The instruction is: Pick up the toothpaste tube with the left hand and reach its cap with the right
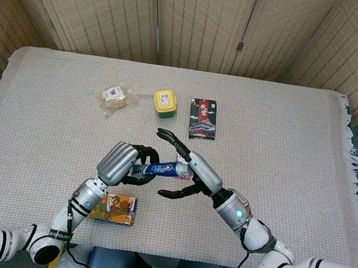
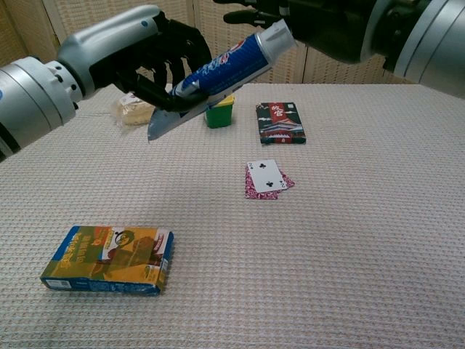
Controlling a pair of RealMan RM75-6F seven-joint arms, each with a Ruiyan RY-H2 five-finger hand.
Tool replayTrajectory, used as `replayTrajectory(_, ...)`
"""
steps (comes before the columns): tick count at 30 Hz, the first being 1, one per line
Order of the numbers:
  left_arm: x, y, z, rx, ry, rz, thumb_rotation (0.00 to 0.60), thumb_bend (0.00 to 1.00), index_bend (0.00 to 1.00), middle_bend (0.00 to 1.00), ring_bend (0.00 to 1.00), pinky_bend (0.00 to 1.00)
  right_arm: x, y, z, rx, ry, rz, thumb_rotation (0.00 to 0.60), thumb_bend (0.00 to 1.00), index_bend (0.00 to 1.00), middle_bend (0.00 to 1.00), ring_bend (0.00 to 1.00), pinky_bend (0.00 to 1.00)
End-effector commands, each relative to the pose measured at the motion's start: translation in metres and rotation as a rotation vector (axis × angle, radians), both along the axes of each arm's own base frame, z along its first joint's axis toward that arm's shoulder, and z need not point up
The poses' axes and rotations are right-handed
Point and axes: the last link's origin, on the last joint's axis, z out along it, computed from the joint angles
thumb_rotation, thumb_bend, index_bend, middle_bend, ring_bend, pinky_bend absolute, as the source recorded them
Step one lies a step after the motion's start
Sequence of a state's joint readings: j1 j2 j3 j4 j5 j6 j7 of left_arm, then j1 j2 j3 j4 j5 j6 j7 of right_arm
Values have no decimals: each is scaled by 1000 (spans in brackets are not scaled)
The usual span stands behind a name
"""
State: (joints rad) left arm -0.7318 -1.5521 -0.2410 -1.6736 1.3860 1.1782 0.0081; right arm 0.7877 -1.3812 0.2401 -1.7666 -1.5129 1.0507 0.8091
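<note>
Toothpaste tube (image 2: 218, 68) is lifted above the table's (image 1: 285, 135) near-centre, grasped by the left hand (image 1: 121, 163). Right hand (image 1: 184, 171), fingers spread and holding nothing, brackets its white cap (image 2: 276, 35).

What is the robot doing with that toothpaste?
The robot's left hand holds the toothpaste tube up in the air above the table, with the white cap tilted upward. Its right hand is at the cap end with fingers spread on both sides of it, but whether they touch the cap cannot be told. Playing cards, a colourful box and some other small items lie on the table.
</note>
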Motion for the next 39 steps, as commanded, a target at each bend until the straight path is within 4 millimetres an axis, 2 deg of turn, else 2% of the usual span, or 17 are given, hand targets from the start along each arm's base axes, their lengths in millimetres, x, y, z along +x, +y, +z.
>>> replayTrajectory(1, 1, 0, 0, 5, -3, -3, 600, 818, 772, 878, 769, 721, 3, 1, -2, 16, -16, 5, 381, 122, 0, 0, 0, 0)
replayTrajectory(20, 0, 1, 0, 1, 6, 9, 600, 817, 779, 884, 770, 721, 4, -1, -7, 13, -7, 2, 378, 122, 0, 0, 0, 0)
replayTrajectory(34, -16, 4, 0, 9, 25, 37, 600, 817, 778, 884, 760, 721, -11, -7, 25, -55, -37, -20, 376, 123, 0, 0, 0, 0)
replayTrajectory(39, -27, 10, -2, 12, 82, 60, 600, 817, 778, 884, 760, 721, -19, -8, 36, -88, -23, -26, 375, 122, 0, 0, 0, 0)
